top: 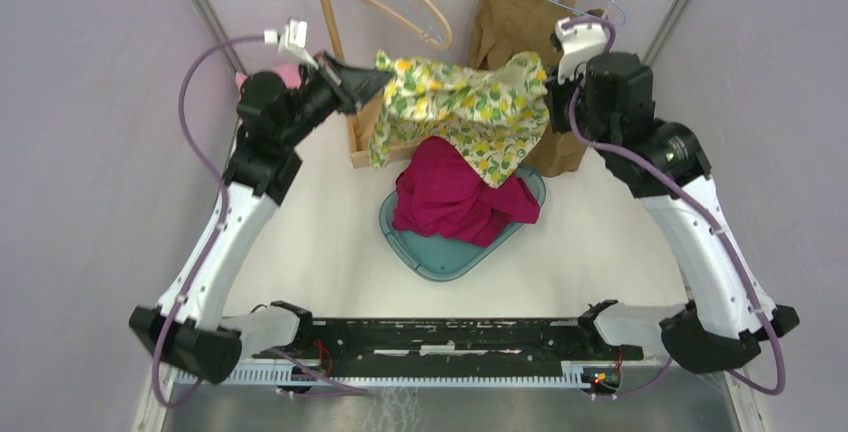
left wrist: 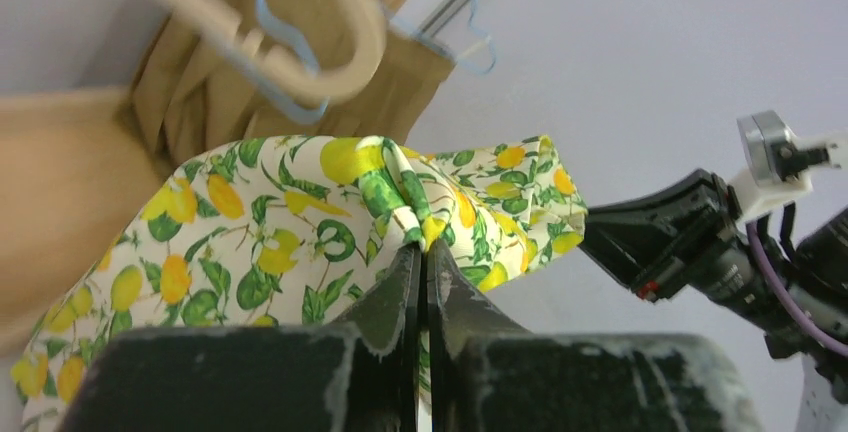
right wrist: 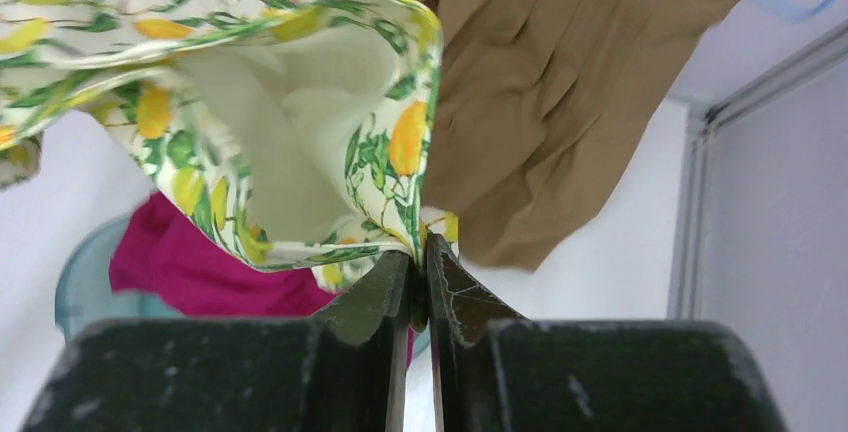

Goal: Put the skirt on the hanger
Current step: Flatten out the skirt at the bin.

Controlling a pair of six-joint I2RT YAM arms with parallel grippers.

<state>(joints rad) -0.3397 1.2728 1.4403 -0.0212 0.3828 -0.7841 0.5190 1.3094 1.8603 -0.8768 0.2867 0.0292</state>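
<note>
- My left claw point(top: 372, 80) is clamped on one top corner of the lemon-print skirt point(top: 460, 107). My right claw point(top: 550, 87) is pinched on the opposite corner.
- The skirt is held in the air between them in the upper middle of the top view, with its lower edge sagging.
- The wooden hanger point(top: 400, 2) hangs behind the skirt in the upper centre. A brown garment point(top: 510, 22) hangs to the right of it.
- Grey walls point(top: 90, 152) close in left and right.
- Bare white tabletop point(top: 330, 242) lies in the lower centre, between the tray and my bases.
- The teal tray point(top: 440, 257) sits at centre under the skirt. It holds a crumpled magenta garment point(top: 450, 197), which covers the tray's upper rim.
</note>
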